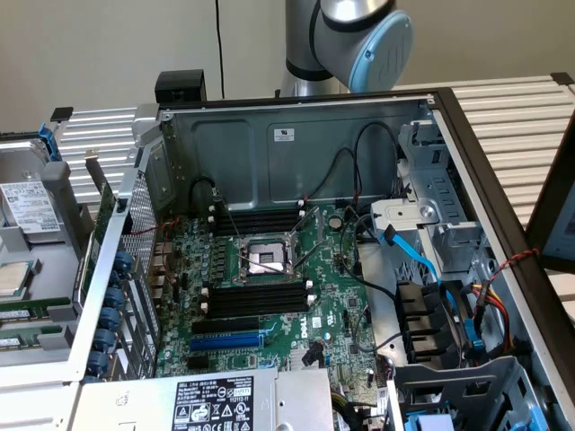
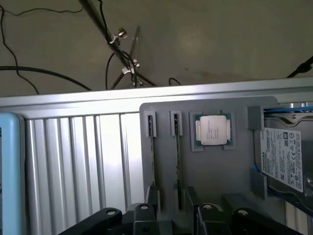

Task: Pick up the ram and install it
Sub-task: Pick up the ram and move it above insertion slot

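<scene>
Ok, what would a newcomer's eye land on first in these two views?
The open computer case in the middle of the exterior view, with its green motherboard and the CPU socket at the board's centre. In the wrist view, a grey tray holds a silver CPU beside two ram sticks standing on edge.

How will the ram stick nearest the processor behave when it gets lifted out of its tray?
The ram stick shows as a thin edge, so probably stiff and light. Standing on edge in a narrow holder of the grey tray, it would likely tip if set down unsupported.
</scene>
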Robot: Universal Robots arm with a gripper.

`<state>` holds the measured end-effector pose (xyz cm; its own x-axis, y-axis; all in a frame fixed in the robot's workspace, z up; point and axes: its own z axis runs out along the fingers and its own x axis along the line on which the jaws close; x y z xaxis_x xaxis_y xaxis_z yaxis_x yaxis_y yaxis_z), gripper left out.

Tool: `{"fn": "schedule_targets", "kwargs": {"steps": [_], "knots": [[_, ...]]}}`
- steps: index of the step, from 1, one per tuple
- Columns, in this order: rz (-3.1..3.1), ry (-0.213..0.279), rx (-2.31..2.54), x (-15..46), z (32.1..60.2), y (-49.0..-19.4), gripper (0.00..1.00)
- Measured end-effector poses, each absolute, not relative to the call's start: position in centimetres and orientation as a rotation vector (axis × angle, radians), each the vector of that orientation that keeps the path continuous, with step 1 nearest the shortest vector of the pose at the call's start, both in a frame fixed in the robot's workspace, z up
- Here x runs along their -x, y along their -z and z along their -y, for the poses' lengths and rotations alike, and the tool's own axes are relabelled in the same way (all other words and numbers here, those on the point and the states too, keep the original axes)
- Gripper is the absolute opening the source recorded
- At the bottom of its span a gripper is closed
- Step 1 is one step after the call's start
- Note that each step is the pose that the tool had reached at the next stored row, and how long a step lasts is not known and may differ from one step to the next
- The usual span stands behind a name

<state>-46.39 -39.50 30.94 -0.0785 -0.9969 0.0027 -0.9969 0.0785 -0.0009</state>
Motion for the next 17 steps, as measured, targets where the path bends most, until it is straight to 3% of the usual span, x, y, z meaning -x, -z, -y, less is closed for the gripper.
{"fn": "schedule_targets", "kwargs": {"steps": [14,16,17], "knots": [[2.303,-0.004,-2.135,46.4,40.3,-28.4,0.36],[2.302,-0.004,-2.135,46.4,40.3,-28.0,0.38],[2.302,-0.004,-2.135,46.4,40.4,-27.8,0.45]]}}
